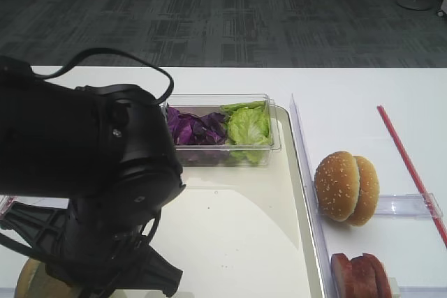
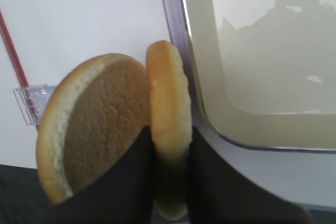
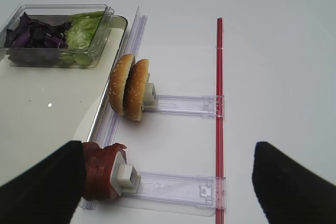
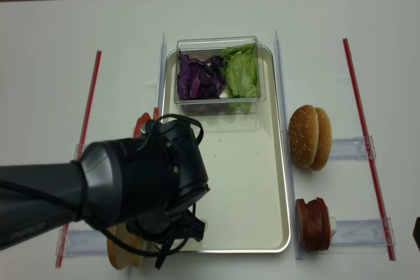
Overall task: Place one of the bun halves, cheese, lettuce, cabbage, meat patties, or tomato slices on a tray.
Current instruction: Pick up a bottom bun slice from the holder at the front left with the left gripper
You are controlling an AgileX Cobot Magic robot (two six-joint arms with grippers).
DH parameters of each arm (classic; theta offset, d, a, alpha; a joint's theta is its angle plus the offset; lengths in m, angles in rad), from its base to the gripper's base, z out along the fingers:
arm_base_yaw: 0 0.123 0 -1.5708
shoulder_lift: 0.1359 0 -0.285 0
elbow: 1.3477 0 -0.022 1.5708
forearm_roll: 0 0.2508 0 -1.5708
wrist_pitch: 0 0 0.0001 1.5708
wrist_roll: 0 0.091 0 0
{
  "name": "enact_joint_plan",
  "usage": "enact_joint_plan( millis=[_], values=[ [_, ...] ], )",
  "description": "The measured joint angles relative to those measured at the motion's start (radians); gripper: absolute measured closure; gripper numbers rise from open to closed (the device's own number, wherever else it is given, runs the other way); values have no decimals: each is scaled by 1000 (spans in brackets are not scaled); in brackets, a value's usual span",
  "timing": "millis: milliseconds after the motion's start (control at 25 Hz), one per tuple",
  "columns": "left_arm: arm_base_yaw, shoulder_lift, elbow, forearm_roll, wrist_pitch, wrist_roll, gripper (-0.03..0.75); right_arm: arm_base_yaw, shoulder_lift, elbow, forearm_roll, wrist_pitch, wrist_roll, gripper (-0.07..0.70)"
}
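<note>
My left arm [image 4: 98, 191] is matte black, with a bulky rounded housing that narrows to a long smooth sleeve. Thin black cables loop over its top and hang beneath it. A small round screw is set in the housing's side, and faint grey lettering runs along the sleeve. My right gripper [image 3: 168, 182] shows as two blunt black fingers [image 3: 44, 187].
</note>
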Motion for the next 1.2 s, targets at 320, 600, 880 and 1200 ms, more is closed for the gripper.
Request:
enact_joint_plan(
  millis=[320, 600, 880, 1200],
  values=[
    [0, -86, 0, -11, 8, -19, 606, 0, 0, 0, 0, 0, 0, -25],
    [0, -216, 0, 1, 12, -48, 606, 0, 0, 0, 0, 0, 0, -25],
    [99, -341, 0, -1, 14, -32, 606, 0, 0, 0, 0, 0, 0, -25],
    [305, -365, 0, -283, -168, 267, 607, 0, 0, 0, 0, 0, 0, -25]
  ],
)
